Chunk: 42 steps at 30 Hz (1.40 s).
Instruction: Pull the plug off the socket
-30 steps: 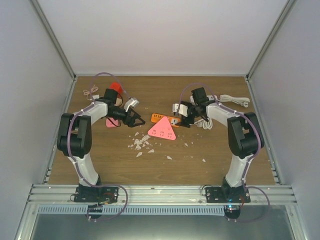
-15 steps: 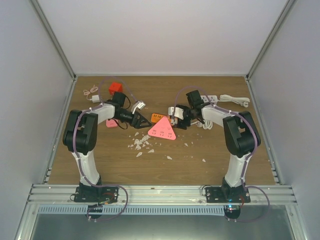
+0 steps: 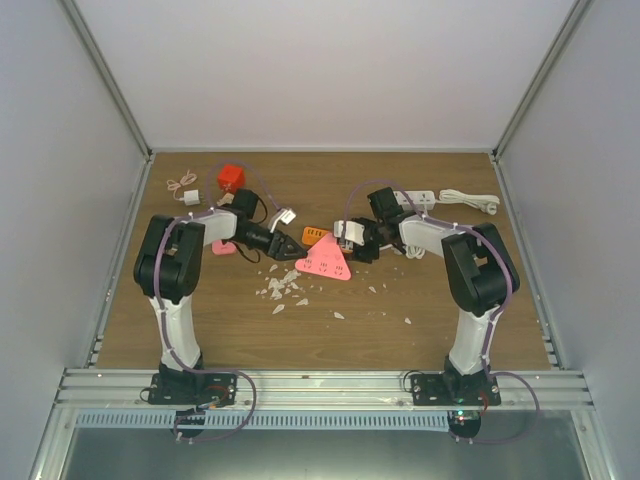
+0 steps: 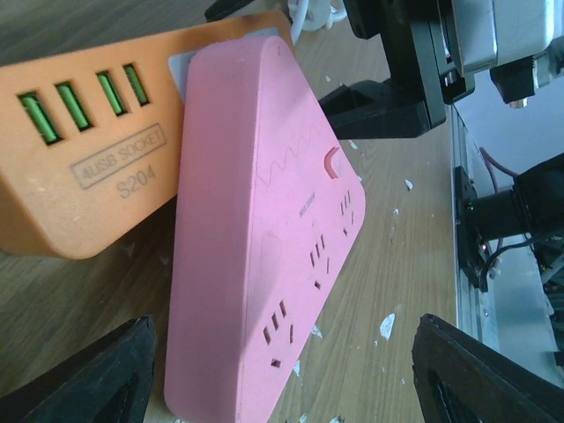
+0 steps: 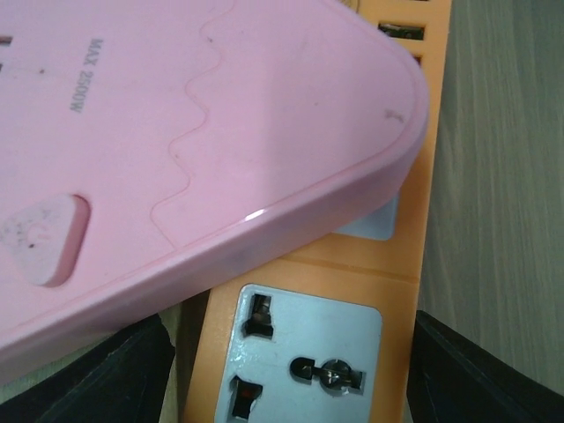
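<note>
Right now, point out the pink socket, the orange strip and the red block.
pink socket [image 4: 264, 211]: left wrist view, top face.
orange strip [image 4: 97, 189]: left wrist view, labelled face.
red block [image 3: 232, 177]: top view, upper face.

A pink triangular socket [image 4: 264, 238] fills the middle of the frame, its slots facing up and its upper edge lying over an orange block [image 4: 79, 176] at upper left marked "4USB SOCKET S204", with four green ports. The left gripper [image 4: 286, 383] shows black fingertips [image 4: 97, 379] in both lower corners, spread wide. The right arm [image 4: 441, 53] sits at upper right. White crumbs [image 4: 386, 326] dot the wooden table [image 4: 414, 256].
</note>
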Each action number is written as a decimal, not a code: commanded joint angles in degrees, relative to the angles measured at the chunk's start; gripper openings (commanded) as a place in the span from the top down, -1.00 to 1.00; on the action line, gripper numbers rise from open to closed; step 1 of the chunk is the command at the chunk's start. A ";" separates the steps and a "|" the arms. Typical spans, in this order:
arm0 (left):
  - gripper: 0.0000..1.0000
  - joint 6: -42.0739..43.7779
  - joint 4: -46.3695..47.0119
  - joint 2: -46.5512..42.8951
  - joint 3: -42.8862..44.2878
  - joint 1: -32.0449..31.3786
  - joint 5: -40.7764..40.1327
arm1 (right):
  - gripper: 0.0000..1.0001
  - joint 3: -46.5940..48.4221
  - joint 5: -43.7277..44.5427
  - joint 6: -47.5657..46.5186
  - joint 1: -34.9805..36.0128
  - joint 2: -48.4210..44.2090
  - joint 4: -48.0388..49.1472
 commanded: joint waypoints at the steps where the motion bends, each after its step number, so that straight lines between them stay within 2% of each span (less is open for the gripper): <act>1: -0.59 -0.57 1.78 2.07 0.78 -1.53 1.79 | -0.38 -0.60 0.50 2.11 0.54 0.46 1.66; 13: -0.47 -3.30 2.01 8.05 4.82 -1.99 6.52 | 0.11 -2.15 -0.50 1.38 0.55 -0.21 1.84; 21: -0.35 -3.32 2.54 10.07 4.16 -2.16 8.12 | 0.32 -2.02 -0.32 2.19 0.44 -0.05 1.91; 30: -0.13 -3.56 3.51 11.94 4.68 -3.31 9.83 | 0.46 -0.92 -0.81 3.35 0.45 0.51 0.76; 37: 0.21 -3.39 4.94 12.17 4.25 -3.88 10.24 | 0.49 -0.87 -0.99 3.38 0.45 0.29 -0.01; 42: 0.37 -3.20 6.24 11.72 3.42 -4.11 10.16 | 0.50 -0.62 -1.37 3.28 0.25 0.48 -0.47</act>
